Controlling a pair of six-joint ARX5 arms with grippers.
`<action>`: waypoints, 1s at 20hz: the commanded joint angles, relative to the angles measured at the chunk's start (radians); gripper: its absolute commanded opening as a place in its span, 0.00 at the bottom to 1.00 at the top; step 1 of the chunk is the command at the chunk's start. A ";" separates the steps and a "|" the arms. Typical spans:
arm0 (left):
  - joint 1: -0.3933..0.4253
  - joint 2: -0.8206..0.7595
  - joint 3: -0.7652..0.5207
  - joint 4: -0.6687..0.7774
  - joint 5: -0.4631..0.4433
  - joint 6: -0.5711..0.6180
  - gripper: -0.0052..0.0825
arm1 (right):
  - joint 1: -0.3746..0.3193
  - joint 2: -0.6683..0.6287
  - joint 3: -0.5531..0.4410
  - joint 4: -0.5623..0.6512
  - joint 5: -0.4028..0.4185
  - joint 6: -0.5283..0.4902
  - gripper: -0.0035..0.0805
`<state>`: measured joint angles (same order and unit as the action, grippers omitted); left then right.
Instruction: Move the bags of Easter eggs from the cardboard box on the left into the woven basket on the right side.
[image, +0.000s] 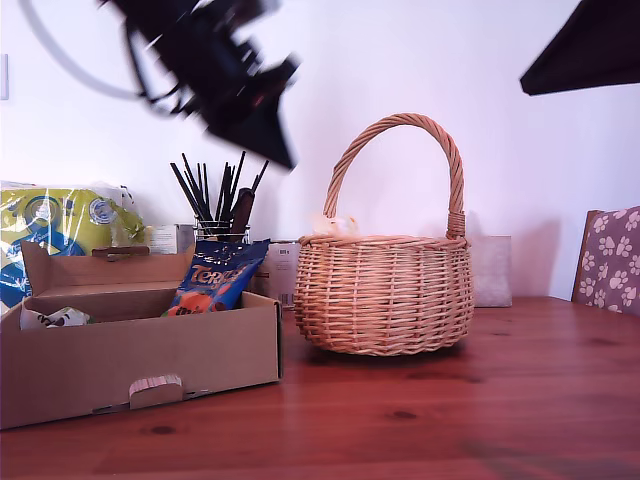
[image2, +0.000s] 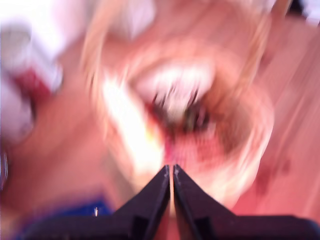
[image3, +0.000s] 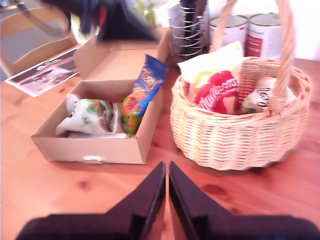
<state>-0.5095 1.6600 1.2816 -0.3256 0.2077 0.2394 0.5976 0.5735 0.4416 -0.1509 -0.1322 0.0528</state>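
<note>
The cardboard box (image: 150, 360) lies open at the exterior view's left, with a dark blue bag with orange lettering (image: 220, 275) leaning on its wall and a green-and-white bag (image3: 92, 117) lying inside. The woven basket (image: 385, 290) stands beside it and holds a red bag (image3: 220, 92), a pale cream bag (image3: 210, 62) and a white-and-black bag (image3: 260, 97). My first gripper (image: 285, 155) is blurred, high between box and basket. Its jaws are shut on nothing over the smeared basket (image2: 250, 150). My second gripper (image3: 167, 167) is shut over bare table in front of both.
A silver wire holder of dark sticks (image: 220, 205) and a yellow-green-and-blue pack (image: 60, 225) stand behind the box. Two cans (image3: 250, 30) sit behind the basket. A paw-print chair (image: 610, 260) is at the exterior view's right. A dark arm part (image: 590, 45) hangs above it.
</note>
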 joint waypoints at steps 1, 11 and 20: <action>0.019 -0.045 -0.077 0.016 0.002 -0.004 0.03 | 0.005 -0.001 0.000 0.019 -0.067 -0.002 0.03; 0.140 -0.189 -0.192 -0.135 0.046 0.155 0.03 | 0.005 -0.001 0.000 0.016 -0.086 -0.002 0.03; 0.140 -0.167 -0.190 0.183 0.046 -0.122 0.79 | 0.005 0.000 0.000 0.019 -0.086 -0.002 0.03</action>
<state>-0.3660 1.4750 1.1061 -0.1814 0.2592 0.1379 0.5976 0.5735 0.4416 -0.1417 -0.2184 0.0521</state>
